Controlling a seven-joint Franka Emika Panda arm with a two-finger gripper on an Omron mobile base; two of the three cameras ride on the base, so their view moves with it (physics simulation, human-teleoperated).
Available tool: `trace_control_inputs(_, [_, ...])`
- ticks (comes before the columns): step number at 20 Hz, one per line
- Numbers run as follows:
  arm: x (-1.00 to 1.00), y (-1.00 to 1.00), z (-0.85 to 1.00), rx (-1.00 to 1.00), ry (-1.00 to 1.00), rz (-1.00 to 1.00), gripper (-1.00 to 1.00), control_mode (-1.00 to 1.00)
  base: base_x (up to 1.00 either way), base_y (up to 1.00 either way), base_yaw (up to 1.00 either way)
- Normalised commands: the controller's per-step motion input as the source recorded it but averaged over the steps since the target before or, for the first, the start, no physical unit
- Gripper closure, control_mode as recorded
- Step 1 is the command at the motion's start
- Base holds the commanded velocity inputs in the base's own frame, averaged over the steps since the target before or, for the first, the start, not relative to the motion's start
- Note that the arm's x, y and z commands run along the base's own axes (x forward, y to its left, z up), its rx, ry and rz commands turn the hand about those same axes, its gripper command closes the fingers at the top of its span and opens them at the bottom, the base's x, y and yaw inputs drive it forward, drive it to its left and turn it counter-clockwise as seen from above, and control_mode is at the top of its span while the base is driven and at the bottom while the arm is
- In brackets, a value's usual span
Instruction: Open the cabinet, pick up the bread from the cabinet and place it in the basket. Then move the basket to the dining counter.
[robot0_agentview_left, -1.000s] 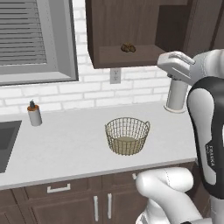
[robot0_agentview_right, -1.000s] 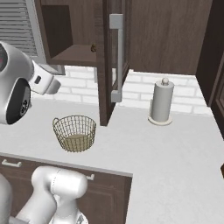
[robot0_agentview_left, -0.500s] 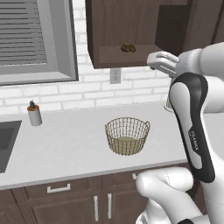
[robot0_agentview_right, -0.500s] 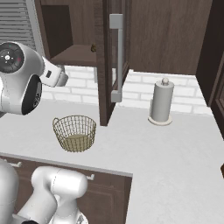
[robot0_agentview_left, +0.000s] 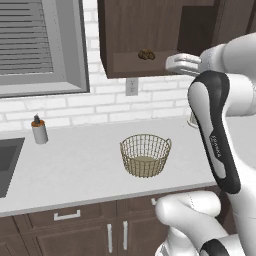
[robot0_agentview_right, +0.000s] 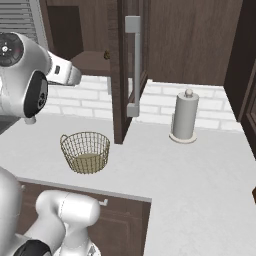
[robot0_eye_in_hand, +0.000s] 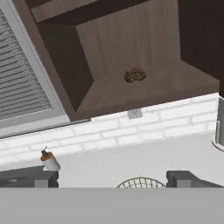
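Cabinet (robot0_agentview_left: 150, 35): door swung open, shelf exposed.
Bread (robot0_eye_in_hand: 134, 75): sitting on the shelf, apart from the gripper.
Gripper (robot0_eye_in_hand: 109, 177): jaws spread wide, nothing held.
Basket (robot0_agentview_left: 145, 154): on the white worktop (robot0_agentview_left: 75, 165), below the shelf.
Room: brick backsplash, window blinds (robot0_agentview_left: 30, 42).

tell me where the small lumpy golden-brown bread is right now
The small lumpy golden-brown bread sits on the bottom shelf of the open dark brown wall cabinet, above the round tan wire-mesh basket on the white worktop.
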Motion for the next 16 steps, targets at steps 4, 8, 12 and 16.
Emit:
trace_control_inputs(4, [0.18,-0.4,0.02,-0.07,0.02,0.0,-1.0,-1.0,0.0,0.0,0.0])
trace_control_inputs(8, [0.22,-0.22,0.0,-0.11,-0.02,0.0,-1.0,-1.0,0.0,0.0,0.0])
trace_control_inputs(12, [0.4,-0.11,0.0,-0.1,-0.03,-0.02,-1.0,-1.0,0.0,0.0,0.0])
trace_control_inputs(16, [0.49,-0.02,-0.01,-0.02,0.0,-0.02,-1.0,-1.0,0.0,0.0,0.0])
